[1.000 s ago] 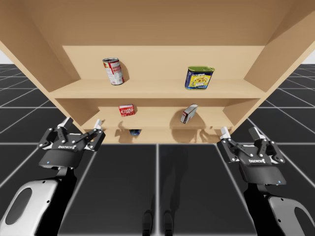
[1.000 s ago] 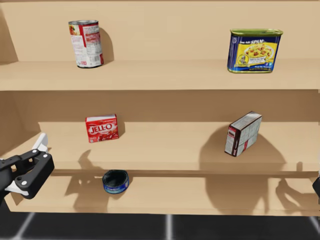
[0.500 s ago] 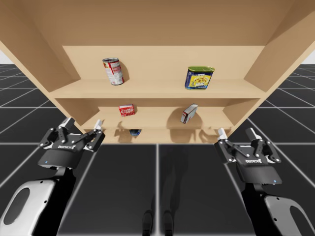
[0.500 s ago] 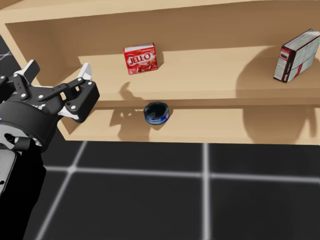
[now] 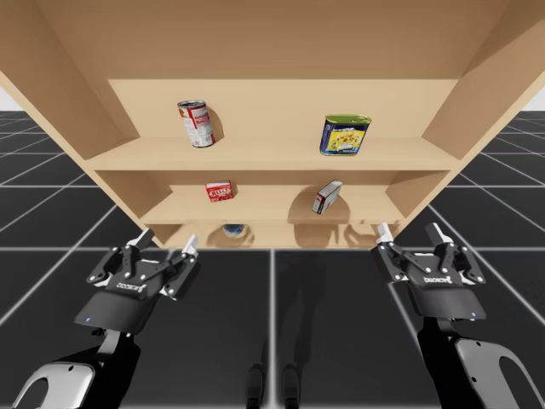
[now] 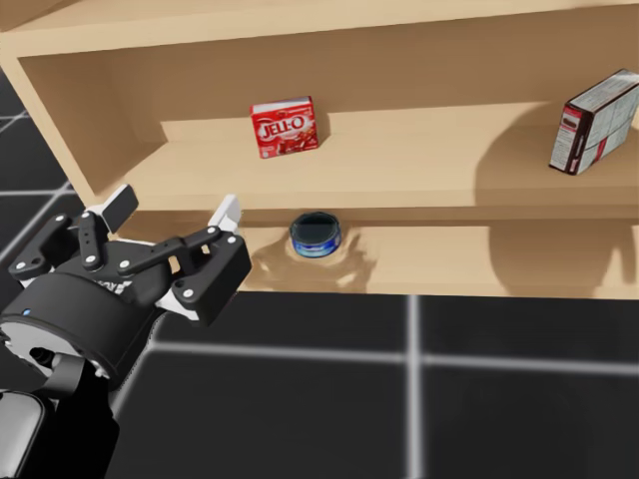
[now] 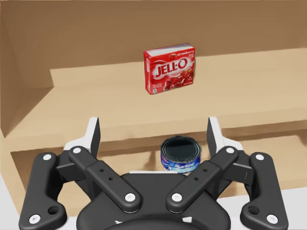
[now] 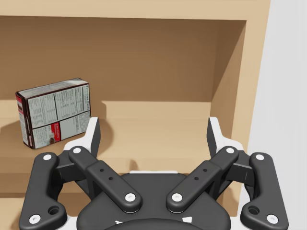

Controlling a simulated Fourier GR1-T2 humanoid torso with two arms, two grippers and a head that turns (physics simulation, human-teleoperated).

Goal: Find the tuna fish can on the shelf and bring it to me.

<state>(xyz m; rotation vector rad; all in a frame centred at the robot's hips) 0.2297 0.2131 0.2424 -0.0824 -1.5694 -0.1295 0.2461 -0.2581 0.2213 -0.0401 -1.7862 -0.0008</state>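
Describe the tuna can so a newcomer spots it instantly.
Take the wooden shelf unit, then its lowest shelf. Just below the red box on the shelf above sits the tuna can: short, round, blue-sided, dark-faced, the only flat can there.

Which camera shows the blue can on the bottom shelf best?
Left wrist view: the blue can sits large, straight ahead of my open left gripper. The head view shows it smaller; in the high view the shelf above partly hides it.

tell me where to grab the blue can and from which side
Take the blue can across its curved wall, one finger each side, probably bringing my left pincer in from the shelf's open front: it is low and round, with a board overhead.
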